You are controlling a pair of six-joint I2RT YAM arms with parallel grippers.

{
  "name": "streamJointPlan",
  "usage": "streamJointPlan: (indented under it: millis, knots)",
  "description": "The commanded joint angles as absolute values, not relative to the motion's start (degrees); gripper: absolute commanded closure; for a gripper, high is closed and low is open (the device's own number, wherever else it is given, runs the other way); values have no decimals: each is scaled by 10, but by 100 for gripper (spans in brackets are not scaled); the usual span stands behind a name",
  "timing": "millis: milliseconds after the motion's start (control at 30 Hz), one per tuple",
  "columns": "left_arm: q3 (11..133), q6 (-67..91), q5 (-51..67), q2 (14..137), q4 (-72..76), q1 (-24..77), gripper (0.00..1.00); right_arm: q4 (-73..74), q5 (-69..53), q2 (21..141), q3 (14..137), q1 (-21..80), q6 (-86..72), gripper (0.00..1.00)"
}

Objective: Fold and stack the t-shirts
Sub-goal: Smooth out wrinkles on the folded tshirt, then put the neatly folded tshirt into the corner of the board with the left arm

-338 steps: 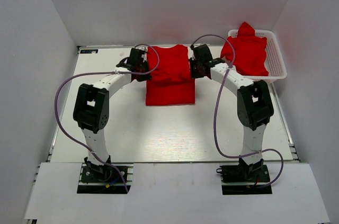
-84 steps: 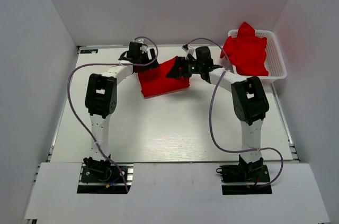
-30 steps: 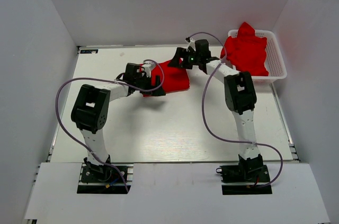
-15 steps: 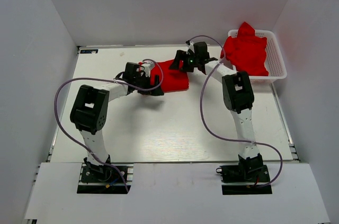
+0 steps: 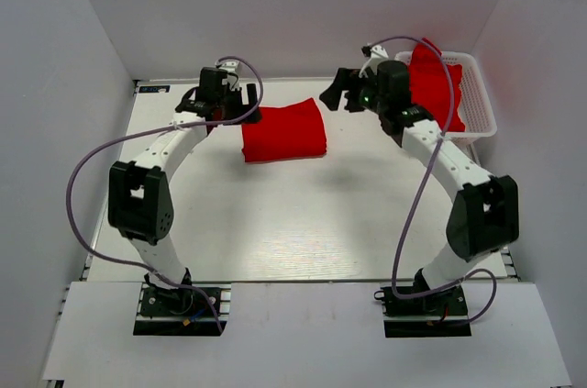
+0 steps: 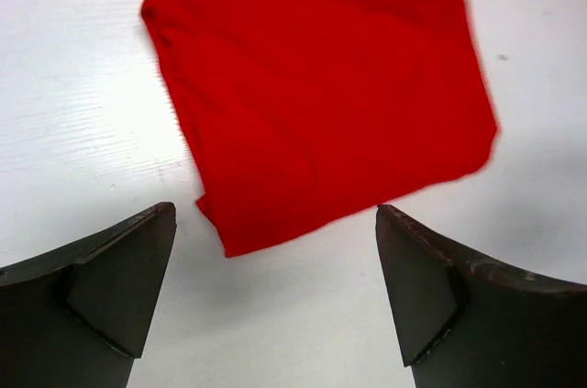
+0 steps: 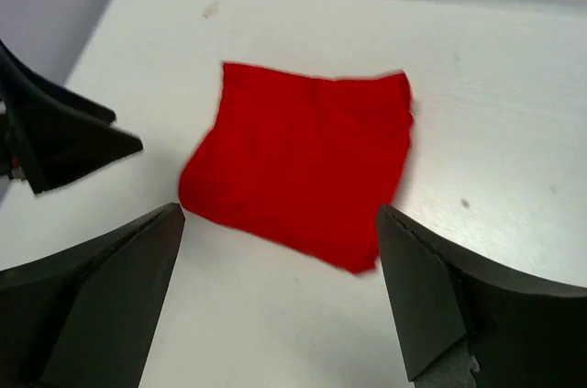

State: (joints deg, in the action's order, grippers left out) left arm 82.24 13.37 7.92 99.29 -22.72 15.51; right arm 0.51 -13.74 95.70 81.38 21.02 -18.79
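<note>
I am holding both tools wide open, gripping nothing. My left tool [image 6: 275, 218] is hovering just beside the left edge of the folded t-shirt [image 5: 282, 129]. The shirt is lying flat on the worktop [image 5: 293, 223] between my tools, its long axis running left to right and slightly skewed; I cannot tell which end is the collar. My right tool [image 7: 280, 214] is hanging off its far right corner. Farther right, more t-shirts [image 5: 426, 85] are lying heaped in the basket [image 5: 477, 99]. I am judging my right arm, the nearer one, better placed to fetch the next.
</note>
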Motion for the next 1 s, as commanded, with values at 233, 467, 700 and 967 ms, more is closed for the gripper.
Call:
streamJointPlan:
  millis: [233, 467, 700, 967]
  knots:
    - [884, 168, 4, 1142, -232, 145, 9, -49, 31, 811, 556, 209, -219, 9]
    - [927, 175, -7, 1233, -220, 145, 33, -11, 62, 783, 500, 208, -219, 9]
    - [927, 180, -12, 1252, -220, 145, 84, -1, 77, 769, 497, 209, -222, 9]
    - [1003, 121, -109, 1252, -278, 119, 100, 21, 111, 768, 510, 207, -205, 9]
